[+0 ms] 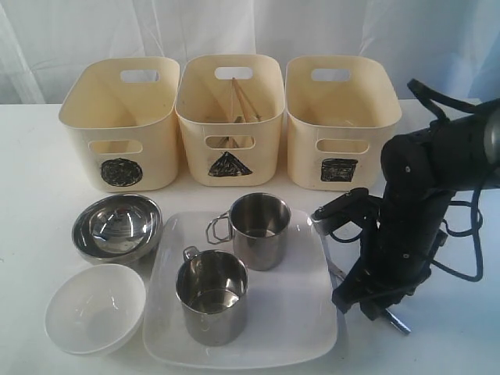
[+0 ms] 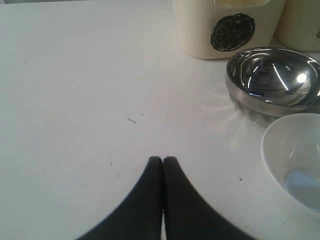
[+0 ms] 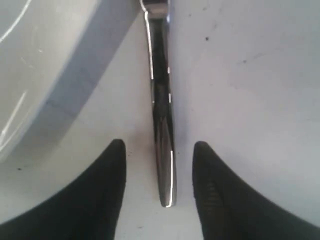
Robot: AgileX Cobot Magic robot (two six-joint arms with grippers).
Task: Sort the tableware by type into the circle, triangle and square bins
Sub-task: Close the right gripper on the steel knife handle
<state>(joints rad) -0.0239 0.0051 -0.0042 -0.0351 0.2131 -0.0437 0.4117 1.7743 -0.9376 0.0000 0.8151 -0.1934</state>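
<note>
We are hovering the right gripper (image 3: 159,145) open, jaws straddling a steel cutlery handle (image 3: 161,100) lying on the bench (image 3: 250,100) at the square plate's (image 3: 40,75) 3 o'clock. We are judging it best to descend centred and close squarely, clear of the plate rim. The left gripper (image 2: 163,159) is sitting closed, empty; two mugs (image 1: 260,226) are standing before the triangle bin (image 1: 195,133) at 12 o'clock.

Black jointed arm (image 1: 406,226); looping black cables (image 1: 426,92); tapered matte-black jaws.
</note>
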